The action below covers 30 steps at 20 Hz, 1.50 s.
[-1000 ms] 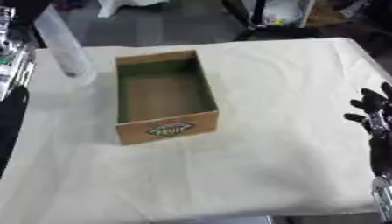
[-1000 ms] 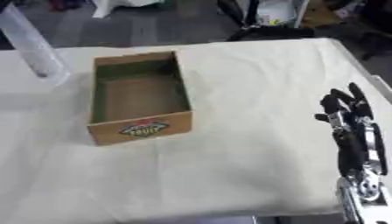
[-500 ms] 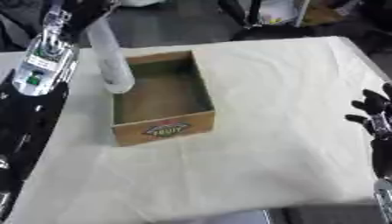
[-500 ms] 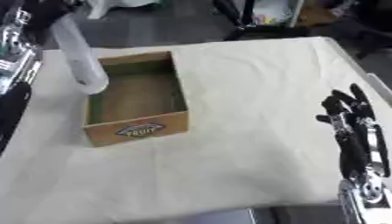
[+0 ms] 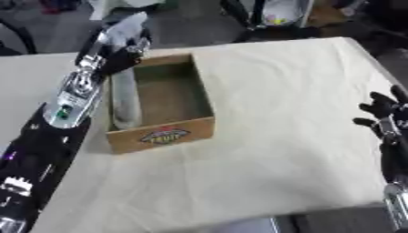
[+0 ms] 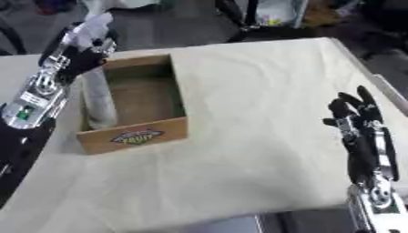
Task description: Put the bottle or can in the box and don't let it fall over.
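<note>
Left hand (image 5: 119, 43) is curled round the top of the bottle (image 5: 125, 98), a tall pale one. Bottle leans well back inside the box (image 5: 171, 134), against the box's left wall, near the front corner. Its base looks down at or close to the box floor; contact cannot be confirmed, since the front wall hides the foot.

Box is open-topped cardboard with a label on the front, sitting on the cloth-covered counter (image 5: 279, 113), left of centre.

Right hand (image 6: 354, 118) is idle at the right edge of the counter, fingers spread and up, holding nothing, well apart from the box.

Progress, as judged: carry and lowering are essentially done; bottle is within the box walls. Left to do: bring the bottle upright, confirm the base is seated flat, uncurl the fingers, lift the hand straight up clear of the top.

Risk: tall narrow bottle, gripped high. A sideways drag on release could tip it; the left wall gives support on one side only.
</note>
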### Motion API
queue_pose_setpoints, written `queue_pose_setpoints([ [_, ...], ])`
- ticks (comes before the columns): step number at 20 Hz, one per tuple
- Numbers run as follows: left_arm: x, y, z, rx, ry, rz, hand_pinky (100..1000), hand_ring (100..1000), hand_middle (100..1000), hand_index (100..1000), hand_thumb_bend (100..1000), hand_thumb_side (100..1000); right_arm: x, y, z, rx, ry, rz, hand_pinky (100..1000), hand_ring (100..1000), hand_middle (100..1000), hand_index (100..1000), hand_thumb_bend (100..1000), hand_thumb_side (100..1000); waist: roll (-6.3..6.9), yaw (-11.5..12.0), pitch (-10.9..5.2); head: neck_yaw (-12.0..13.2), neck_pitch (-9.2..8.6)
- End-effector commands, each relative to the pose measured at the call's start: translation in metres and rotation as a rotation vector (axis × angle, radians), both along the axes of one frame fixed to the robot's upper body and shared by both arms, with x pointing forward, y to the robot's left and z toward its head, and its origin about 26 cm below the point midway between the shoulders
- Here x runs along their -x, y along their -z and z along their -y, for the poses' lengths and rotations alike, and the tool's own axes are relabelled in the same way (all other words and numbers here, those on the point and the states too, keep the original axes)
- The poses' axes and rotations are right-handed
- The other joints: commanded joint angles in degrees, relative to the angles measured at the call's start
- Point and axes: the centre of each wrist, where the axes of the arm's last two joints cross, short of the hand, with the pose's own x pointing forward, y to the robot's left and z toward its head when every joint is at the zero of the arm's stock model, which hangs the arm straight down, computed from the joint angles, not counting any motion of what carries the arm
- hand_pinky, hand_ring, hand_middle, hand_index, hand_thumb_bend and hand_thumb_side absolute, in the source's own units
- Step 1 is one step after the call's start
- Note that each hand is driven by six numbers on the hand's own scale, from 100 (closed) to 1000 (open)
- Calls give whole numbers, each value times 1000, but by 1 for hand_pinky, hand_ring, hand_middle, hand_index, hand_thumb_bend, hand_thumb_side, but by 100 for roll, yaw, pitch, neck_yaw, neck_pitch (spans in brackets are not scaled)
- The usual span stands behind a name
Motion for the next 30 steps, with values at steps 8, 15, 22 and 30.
queue_pose_setpoints([
  [8,34,-31,-47,-110,-93,174,848,904,829,917,744,787,1,-6,7,9,25,22,645,775,823,1000,589,608,36,114,-70,-166,-138],
  [15,69,-48,-87,-40,-240,271,819,870,787,892,627,785,1,-6,9,15,32,19,644,775,823,1000,591,607,14,229,-77,-192,-137],
  [22,105,-25,-115,114,-391,234,782,828,745,857,515,753,1,-6,10,20,32,19,644,774,823,1000,593,608,-25,386,-73,-61,-58],
  [30,132,6,-128,184,-524,172,776,823,738,848,490,755,0,-7,10,21,19,21,644,774,823,1000,594,607,-75,522,-25,198,38],
])
